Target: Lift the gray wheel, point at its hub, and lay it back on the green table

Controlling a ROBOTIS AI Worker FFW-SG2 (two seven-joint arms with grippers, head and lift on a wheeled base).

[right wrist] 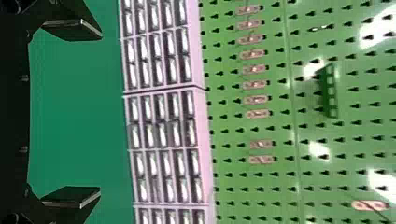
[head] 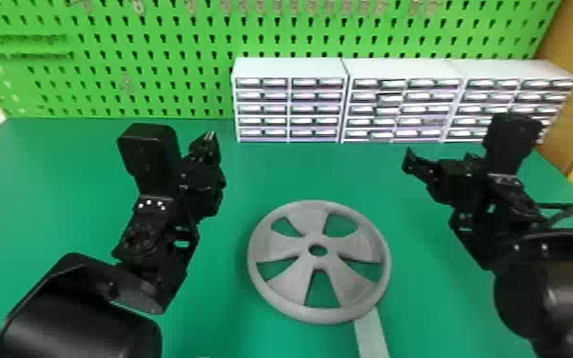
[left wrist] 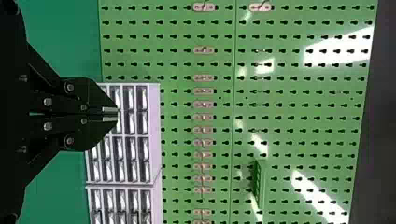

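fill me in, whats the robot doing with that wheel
Neither claw is holding anything right now. The gray wheel lies flat on the green table, between the two arms, with a gray strip running out from its near edge. The left claw is shut and the right claw is wide open, both away from the wheel.

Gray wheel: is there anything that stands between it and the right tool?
Nothing visible stands between the right tool and the gray wheel; in the head view, green table lies between them.
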